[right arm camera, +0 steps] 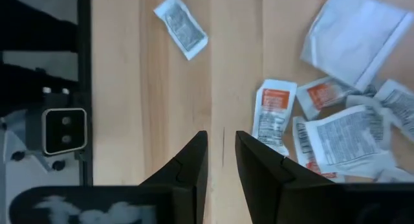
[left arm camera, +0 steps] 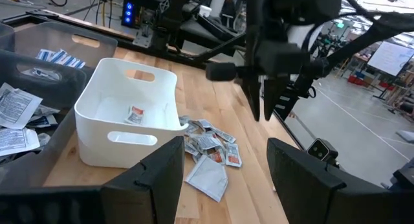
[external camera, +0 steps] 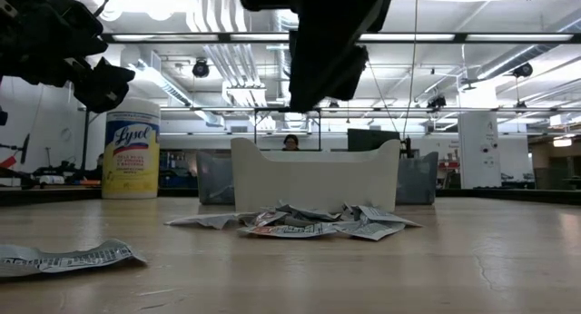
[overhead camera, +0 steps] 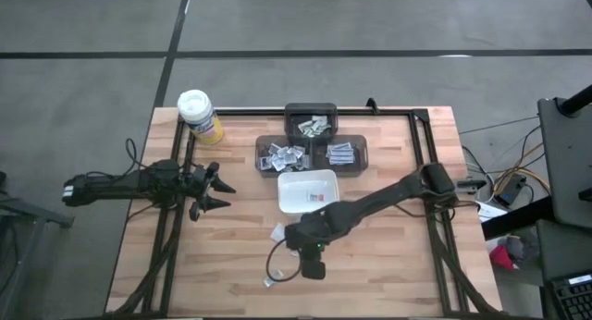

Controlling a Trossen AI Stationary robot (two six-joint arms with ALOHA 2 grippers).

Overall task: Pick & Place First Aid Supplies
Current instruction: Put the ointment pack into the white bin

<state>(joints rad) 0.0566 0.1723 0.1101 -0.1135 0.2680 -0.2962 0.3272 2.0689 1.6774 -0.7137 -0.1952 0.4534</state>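
Observation:
The first aid supplies are small white and grey packets. A loose pile [right arm camera: 336,127] [left arm camera: 207,146] lies flat on the wood in front of the white dish [overhead camera: 308,178], and one packet [left arm camera: 134,115] lies inside it. A single packet [right arm camera: 182,24] lies apart near the table's front edge. My right gripper [right arm camera: 221,138] hangs above bare wood just on the near side of the pile, pointing steeply down. Its fingers stand a narrow gap apart with nothing between them. My left gripper [overhead camera: 220,190] waits open at the table's left, above the wood.
Three dark trays [overhead camera: 312,153] holding more packets stand behind the dish. A yellow canister with a white lid [overhead camera: 199,115] stands at the far left corner. A black frame rail [right arm camera: 45,68] runs along the table near the right gripper. Bare wood shows between the pile and the single packet.

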